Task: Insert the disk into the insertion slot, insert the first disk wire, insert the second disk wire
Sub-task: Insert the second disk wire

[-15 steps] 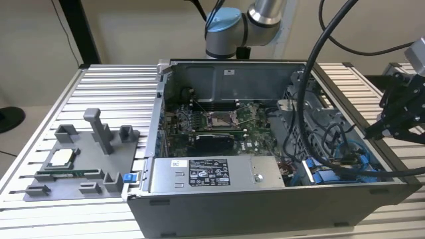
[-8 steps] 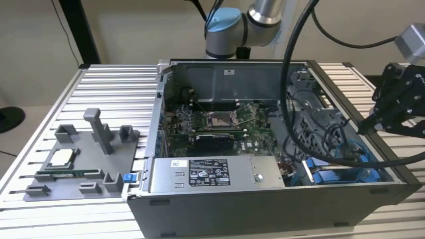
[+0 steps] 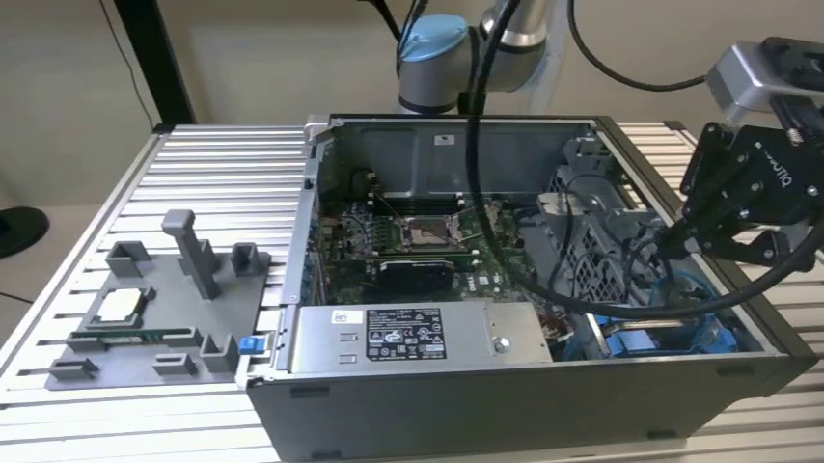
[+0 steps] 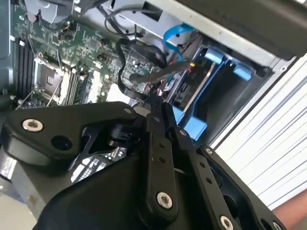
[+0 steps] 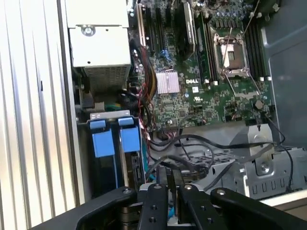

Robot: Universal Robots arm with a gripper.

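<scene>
End effector (image 3: 672,239) above insertion slot (image 3: 670,338): grey bay, blue rails.

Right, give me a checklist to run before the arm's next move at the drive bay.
1. Black gripper above the grey metal drive bay: ok.
2. Silver-grey disk in its blue plastic carrier fully seated: cannot tell.
3. Blue plastic latch tabs in sight: ok.
4. Loose black cables clear of the gripper's path: not ok.
5. Disk wires plugged in: cannot tell.
</scene>
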